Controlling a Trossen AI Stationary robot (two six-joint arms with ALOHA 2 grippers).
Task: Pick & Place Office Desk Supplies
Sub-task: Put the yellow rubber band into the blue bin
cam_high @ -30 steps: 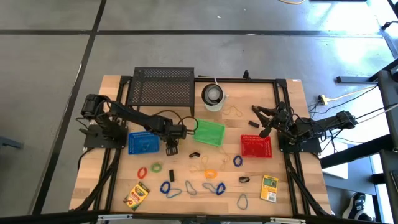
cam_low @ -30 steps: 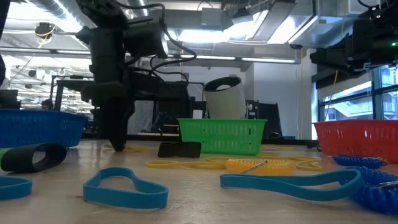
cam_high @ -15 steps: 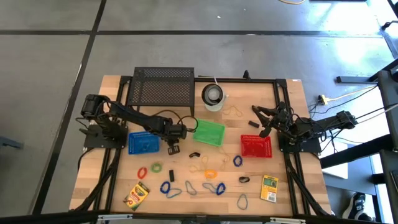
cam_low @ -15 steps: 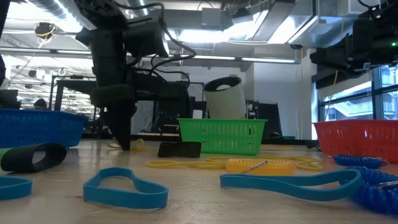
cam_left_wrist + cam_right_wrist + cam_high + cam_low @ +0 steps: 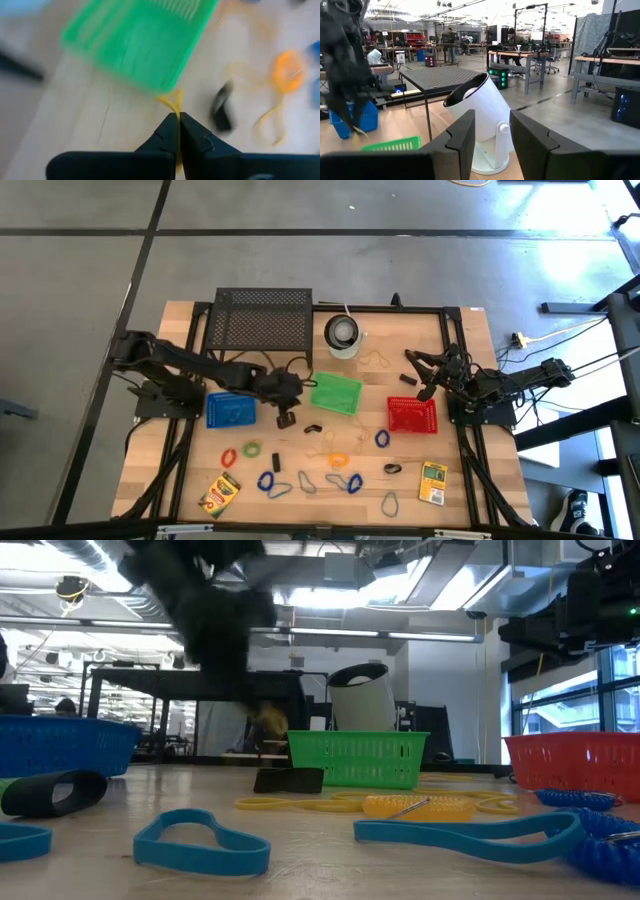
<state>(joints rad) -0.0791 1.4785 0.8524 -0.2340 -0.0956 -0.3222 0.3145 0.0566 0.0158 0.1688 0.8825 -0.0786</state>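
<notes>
Yellow rubber band (image 5: pixel 172 98), thin and limp, is pinched between the tips of my left gripper (image 5: pixel 178 120); the fingers are closed right down on it, with only the strand between them. In the left wrist view it hangs as a small slack loop just ahead of the fingertips, close to the near corner of the green basket (image 5: pixel 137 42). In the high view the left gripper (image 5: pixel 285 418) sits between the blue basket (image 5: pixel 230 410) and the green basket (image 5: pixel 335 392), above the wooden table (image 5: pixel 455 515).

Handling note: I judge the band to be nearly weightless, soft and stretchy. It will sway on a fast move and could slip out of a tip pinch. Best hold is a single strand taken deep between the pads, as now.

Right gripper (image 5: pixel 490 135) waits near the white cup (image 5: pixel 480 117), above the red basket (image 5: pixel 412 416), fingers partly apart and holding nothing.

Other loops, black clips and two crayon boxes (image 5: pixel 219 493) lie scattered across the front of the table.
</notes>
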